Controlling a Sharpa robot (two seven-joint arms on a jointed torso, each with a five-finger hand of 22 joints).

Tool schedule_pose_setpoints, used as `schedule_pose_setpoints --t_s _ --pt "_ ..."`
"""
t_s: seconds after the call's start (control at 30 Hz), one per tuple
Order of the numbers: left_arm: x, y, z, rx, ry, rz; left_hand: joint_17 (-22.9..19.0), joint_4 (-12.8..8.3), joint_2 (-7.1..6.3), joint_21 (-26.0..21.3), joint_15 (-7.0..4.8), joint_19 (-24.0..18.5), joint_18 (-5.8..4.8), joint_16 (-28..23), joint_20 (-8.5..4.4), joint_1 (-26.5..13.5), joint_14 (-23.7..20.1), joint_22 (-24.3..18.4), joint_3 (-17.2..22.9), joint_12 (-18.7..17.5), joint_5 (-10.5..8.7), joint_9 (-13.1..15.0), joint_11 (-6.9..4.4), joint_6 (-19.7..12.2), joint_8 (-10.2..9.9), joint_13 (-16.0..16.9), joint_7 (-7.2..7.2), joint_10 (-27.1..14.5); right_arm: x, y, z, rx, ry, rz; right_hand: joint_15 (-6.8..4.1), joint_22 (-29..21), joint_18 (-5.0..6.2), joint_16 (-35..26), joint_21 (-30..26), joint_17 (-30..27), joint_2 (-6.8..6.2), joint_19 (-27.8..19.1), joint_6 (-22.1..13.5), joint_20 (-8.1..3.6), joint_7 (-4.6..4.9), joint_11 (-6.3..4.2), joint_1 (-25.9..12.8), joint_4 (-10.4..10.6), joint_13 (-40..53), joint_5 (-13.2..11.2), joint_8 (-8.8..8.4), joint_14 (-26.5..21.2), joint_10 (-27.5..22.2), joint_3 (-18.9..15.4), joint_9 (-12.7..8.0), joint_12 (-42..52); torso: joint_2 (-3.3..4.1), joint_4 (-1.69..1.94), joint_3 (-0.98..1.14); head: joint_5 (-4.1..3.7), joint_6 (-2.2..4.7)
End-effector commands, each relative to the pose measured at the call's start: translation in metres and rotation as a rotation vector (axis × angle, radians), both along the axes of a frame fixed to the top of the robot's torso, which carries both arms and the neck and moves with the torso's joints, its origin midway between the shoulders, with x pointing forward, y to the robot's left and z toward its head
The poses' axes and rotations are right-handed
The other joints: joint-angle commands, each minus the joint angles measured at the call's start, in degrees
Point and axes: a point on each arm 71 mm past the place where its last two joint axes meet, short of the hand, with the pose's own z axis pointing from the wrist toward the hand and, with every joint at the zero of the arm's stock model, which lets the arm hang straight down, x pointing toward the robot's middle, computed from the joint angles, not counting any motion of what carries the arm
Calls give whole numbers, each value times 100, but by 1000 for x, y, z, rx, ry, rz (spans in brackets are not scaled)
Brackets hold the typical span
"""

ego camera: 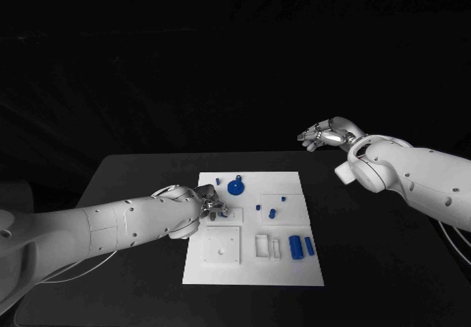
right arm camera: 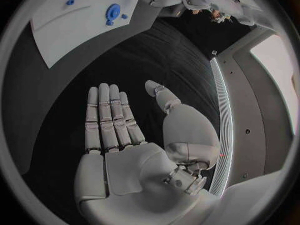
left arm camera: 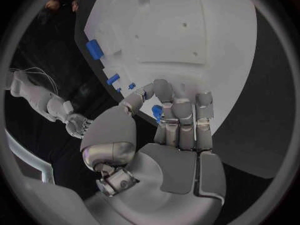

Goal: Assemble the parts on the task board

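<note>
The white task board (ego camera: 250,266) lies in the middle of the black table. My left hand (ego camera: 199,203) is low over the board's left edge. In the left wrist view its fingers (left arm camera: 182,120) curl in, and a small blue part (left arm camera: 157,112) sits pinched between thumb and finger. A round blue part (ego camera: 235,187) lies at the board's far end, with small blue pegs (ego camera: 272,213) to its right. Two blue bars (ego camera: 302,246) lie near the right edge. My right hand (ego camera: 324,133) hangs raised beyond the table's far right corner, its flat palm (right arm camera: 115,135) holding nothing.
A raised square plate (ego camera: 222,245) and a white slot block (ego camera: 262,245) sit on the near half of the board. Bare black table (ego camera: 128,184) lies on both sides of the board. The right wrist view shows the board (right arm camera: 69,20) far from the right hand.
</note>
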Motion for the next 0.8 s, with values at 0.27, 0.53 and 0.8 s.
schedule_pose_setpoints --t_s 0.27,0.53,0.8 --pt "-2 -3 -2 -4 11 -14 -5 49 -21 47 -213 48 11 86 -825 46 118 112 10 115 -148 641 -33 1010 261 27 -654 -7 0 2 0 -5 0 20 15 10 17 -20 -26 -11 11 -27 -12 8 -3 -11 50 40 -20 49 36 -38 36 8 -10 6 -1 -4 3 0 -3" --pt "-2 -5 -2 -4 12 -17 1 53 -11 62 -219 56 13 128 -828 48 128 114 11 162 -143 652 -40 1021 296 41 -665 0 0 2 0 -5 0 20 15 13 19 -19 -26 -13 12 -28 -11 9 -3 -11 52 41 -28 65 37 -39 38 10 -12 9 0 -3 1 1 -2" --pt "0 -4 -2 -1 7 -7 -24 103 8 80 -233 62 19 153 -832 19 108 110 8 210 -333 661 -49 973 338 35 -660 -44 0 3 0 -4 1 22 16 16 20 -18 -27 -17 13 -29 -10 11 -3 -11 51 43 -39 85 38 -39 39 11 -14 12 2 2 1 1 5"
